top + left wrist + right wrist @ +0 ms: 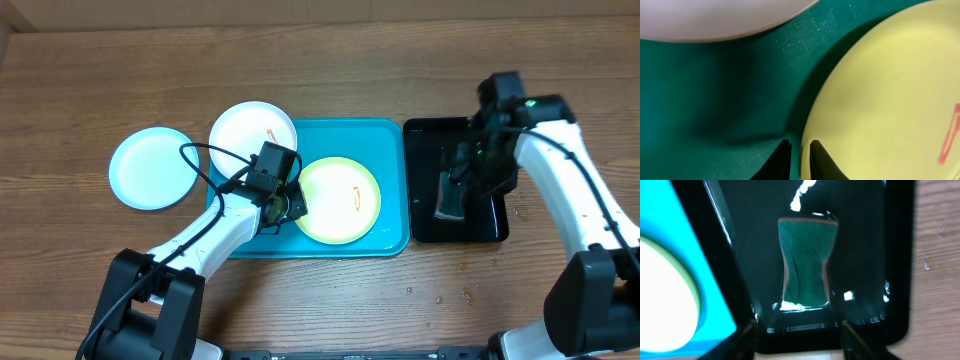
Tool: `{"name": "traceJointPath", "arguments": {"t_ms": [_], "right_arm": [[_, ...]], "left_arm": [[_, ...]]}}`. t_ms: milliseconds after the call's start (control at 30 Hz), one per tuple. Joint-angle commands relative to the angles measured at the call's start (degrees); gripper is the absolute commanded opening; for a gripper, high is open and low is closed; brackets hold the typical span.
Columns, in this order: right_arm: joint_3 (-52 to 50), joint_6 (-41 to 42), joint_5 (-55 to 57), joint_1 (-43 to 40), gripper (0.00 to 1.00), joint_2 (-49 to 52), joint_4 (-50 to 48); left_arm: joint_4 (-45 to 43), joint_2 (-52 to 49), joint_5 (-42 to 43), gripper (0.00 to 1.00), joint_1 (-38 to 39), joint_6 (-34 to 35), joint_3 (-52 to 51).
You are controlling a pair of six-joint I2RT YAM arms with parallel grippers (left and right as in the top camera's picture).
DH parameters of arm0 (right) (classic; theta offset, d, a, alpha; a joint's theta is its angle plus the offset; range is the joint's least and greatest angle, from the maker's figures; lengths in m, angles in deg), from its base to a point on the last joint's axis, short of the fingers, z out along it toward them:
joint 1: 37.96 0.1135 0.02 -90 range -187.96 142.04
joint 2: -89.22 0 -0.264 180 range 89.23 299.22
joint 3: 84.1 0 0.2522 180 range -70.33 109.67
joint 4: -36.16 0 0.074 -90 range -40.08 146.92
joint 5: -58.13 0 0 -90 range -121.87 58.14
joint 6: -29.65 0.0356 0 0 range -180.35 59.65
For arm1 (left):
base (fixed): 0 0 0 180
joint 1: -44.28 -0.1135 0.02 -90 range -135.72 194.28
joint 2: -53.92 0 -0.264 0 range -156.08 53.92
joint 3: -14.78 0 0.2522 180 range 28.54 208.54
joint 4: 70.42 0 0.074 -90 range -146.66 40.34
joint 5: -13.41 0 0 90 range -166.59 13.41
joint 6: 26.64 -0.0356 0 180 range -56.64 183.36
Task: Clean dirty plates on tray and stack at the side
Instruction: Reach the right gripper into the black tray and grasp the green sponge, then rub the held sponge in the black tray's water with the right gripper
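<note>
Left gripper (800, 152): jaws only narrowly apart, the two dark fingers (780, 160) astride the near-left rim of the round, shallow yellow-green plate (340, 200) of plastic; whether they pinch the rim or merely straddle it I cannot tell.
Yellow-green plate, lie: flat and face up on the large rectangular turquoise tray (385, 140) of plastic, which has rounded corners and a low rim. Being round, the plate has no long axis. Its body spreads away from the left gripper to that gripper's right.
Mark on it: an orange-red smear (356, 196) right of the plate's middle, on the side away from the fingers.
Turquoise tray, axis: long side runs left to right across the wooden table (350, 60); the left gripper hangs over its left half.
White plate (252, 130): round, shallow plastic, face up, beyond the left gripper and a little to its left. It sits on the tray's far left corner, overhanging the rim, and carries a small orange-red smear (270, 133).
Pale blue plate (152, 168): round, shallow plastic, flat on the table well off to the left gripper's left, outside the tray and apart from the white plate.
Right gripper (799, 335): jaws wide apart, holding nothing, over the smaller glossy black tray (430, 225) just right of the turquoise tray.
Green sponge (807, 265): dark green, waisted, lying flat in the black tray just ahead of the right gripper's fingertips, its long axis pointing straight away from them.
</note>
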Motion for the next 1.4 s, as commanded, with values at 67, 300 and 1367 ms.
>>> {"name": "traceJointPath", "arguments": {"t_ms": [67, 300, 1367], "right_arm": [[-8.55, 0.74, 2.01, 0.87, 0.51, -0.94, -7.50], [-15.63, 0.04, 1.99, 0.87, 0.52, -0.94, -19.10], [-21.90, -1.46, 1.77, 0.87, 0.29, 0.04, -28.33]], "left_arm": [[-0.17, -0.74, 0.04, 0.16, 0.00, 0.52, -0.04], [-0.17, -0.74, 0.04, 0.17, 0.00, 0.48, -0.04], [-0.66, -0.83, -2.12, 0.29, 0.00, -0.96, -0.04]]}}
